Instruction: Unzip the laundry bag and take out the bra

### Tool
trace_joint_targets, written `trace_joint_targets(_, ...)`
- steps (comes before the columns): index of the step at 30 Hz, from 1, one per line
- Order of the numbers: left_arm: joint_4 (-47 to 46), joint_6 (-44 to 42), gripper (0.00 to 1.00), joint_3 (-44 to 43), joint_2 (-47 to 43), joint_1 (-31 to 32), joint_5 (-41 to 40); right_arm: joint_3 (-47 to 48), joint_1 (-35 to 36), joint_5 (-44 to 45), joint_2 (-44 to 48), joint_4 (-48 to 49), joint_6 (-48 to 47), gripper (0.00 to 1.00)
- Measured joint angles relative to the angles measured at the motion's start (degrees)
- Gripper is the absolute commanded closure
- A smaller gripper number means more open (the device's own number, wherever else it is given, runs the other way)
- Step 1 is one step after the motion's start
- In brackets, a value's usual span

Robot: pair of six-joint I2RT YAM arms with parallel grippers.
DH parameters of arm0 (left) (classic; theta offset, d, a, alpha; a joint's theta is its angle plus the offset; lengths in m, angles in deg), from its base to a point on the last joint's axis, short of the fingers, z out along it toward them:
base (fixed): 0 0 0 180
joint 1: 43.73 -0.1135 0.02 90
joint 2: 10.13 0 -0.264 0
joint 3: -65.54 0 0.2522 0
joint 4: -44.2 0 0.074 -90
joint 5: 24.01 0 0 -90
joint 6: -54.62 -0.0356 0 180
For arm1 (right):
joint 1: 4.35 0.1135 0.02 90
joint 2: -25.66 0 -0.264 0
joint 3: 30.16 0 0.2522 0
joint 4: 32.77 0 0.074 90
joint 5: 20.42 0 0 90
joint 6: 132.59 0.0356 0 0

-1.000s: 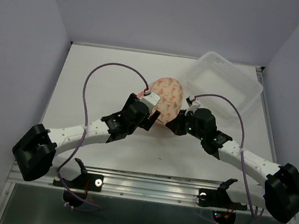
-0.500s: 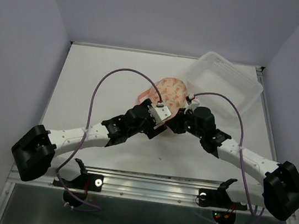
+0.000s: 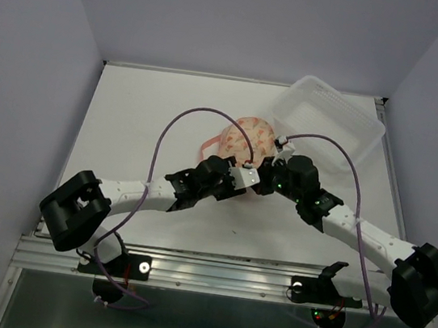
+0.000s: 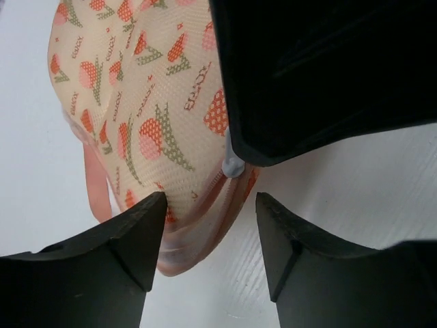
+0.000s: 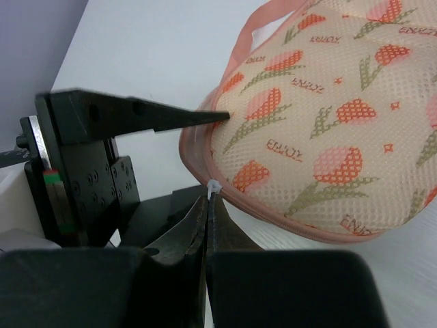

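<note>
**Now both claws crowd the near rim of the zipped pouch**

Broadly, the white worktop (image 3: 127, 118) carries only two things. A clear plastic tub (image 3: 331, 119) sits at the far right corner, tilted at an angle to the edges. The laundry bag (image 3: 249, 134) lies near the middle, just beside the tub's near-left corner but apart from it.

Both arms reach inward from the near edge and meet over the bag's near end. From above they hide that end, so only its far, rounded part shows. Their purple cables (image 3: 180, 118) arc over the worktop on either side of it.

The bag (image 4: 136, 102) is tilted, its near end held up off the worktop by the right claw, with its printed mesh showing. Its pink zipper rim (image 5: 273, 215) runs closed along the edge nearest the arms. Nothing inside it can be seen.

The left claw (image 4: 208, 219) stands fairly wide, with its two fingers on either side of the bag's near edge. The left finger (image 4: 140, 225) is against the rim. The black body of the right arm fills the upper right of the left wrist view and blocks the rest of the bag there.

The right claw (image 5: 207, 205) is pressed fully together, with a small white tab (image 5: 214, 185) on the zipper rim caught at its very tips. One left finger (image 5: 184, 117) points in from the side and touches the mesh just above that spot.

The pink loop (image 3: 208, 140) trails off the bag's left side onto bare worktop.
</note>
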Motion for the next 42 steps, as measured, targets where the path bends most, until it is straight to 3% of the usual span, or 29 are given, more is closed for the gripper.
trace_joint_targets(2,0.0,-0.1,0.79,0.0,0.1,0.0,0.2,0.1,0.0,0.0,0.2,-0.3,-0.1,0.99)
trace_joint_targets(5,0.2,0.4,0.81,-0.2,0.0,-0.5,1.0,0.1,0.0,0.1,0.4,-0.5,-0.1,0.99)
trace_joint_targets(7,0.4,0.8,0.90,-0.2,0.0,-0.5,1.2,0.2,0.0,0.3,0.5,-0.5,-0.1,0.99)
trace_joint_targets(11,1.0,2.0,0.99,-0.1,-0.5,-0.5,0.9,0.2,0.0,1.2,0.5,-0.5,0.0,0.99)
trace_joint_targets(19,0.7,4.3,0.99,3.6,-6.9,-0.6,-0.6,0.9,-0.7,7.4,2.4,-2.6,-0.6,0.99)
trace_joint_targets(23,0.6,5.2,0.99,4.5,-8.9,-0.7,-1.4,1.2,-8.1,8.6,3.4,-4.0,0.2,0.99)
trace_joint_targets(28,-2.3,6.4,0.98,4.7,-11.5,-0.3,-0.3,1.1,-16.4,4.0,3.2,-5.3,3.5,0.99)
trace_joint_targets(42,-0.9,10.7,0.92,9.6,-16.0,0.1,-2.4,0.2,-17.7,-9.7,-8.3,1.3,7.1,0.99)
